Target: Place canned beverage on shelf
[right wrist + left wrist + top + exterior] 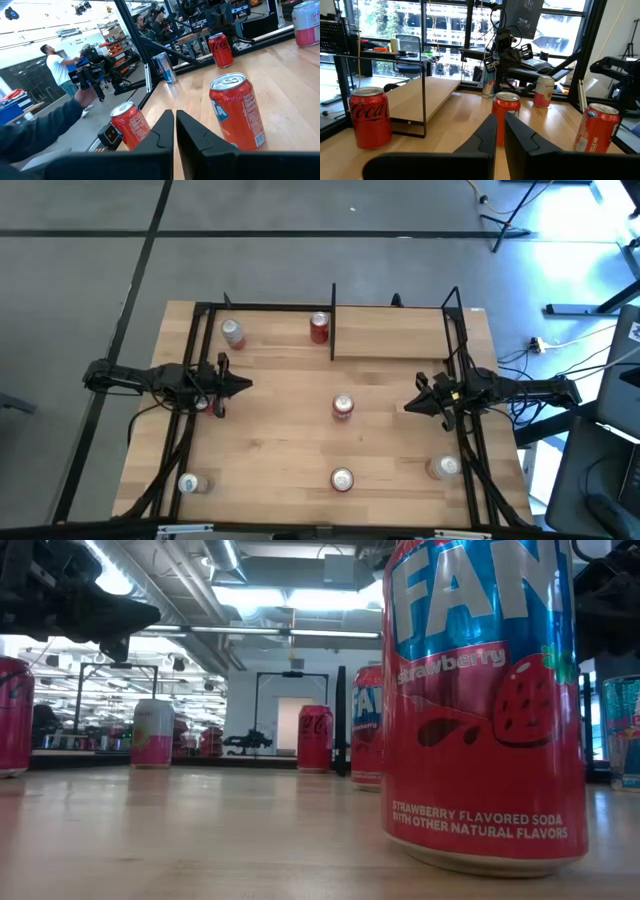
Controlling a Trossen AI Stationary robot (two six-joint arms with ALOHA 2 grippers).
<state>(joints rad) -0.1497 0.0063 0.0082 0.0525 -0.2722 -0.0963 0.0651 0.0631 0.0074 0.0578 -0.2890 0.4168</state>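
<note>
Several drink cans stand upright on the wooden tabletop. A red strawberry soda can point(343, 407) stands at the centre, between my two grippers; it also shows in the left wrist view point(506, 106) and the right wrist view point(236, 113). A red cola can point(319, 328) stands at the far edge, beside the shelf point(390, 340), a pale board between black uprights at the far right. My left gripper point(246, 387) hovers left of centre, shut and empty, pointing right. My right gripper point(408, 406) hovers right of centre, shut and empty, pointing left.
More cans stand at the far left point(232, 332), near left point(190, 484), near centre point(342, 479), near right point(443, 468) and under the left gripper point(205, 405). Black frame tubes point(195, 360) run along both table sides. A person point(57, 65) stands in the room beyond.
</note>
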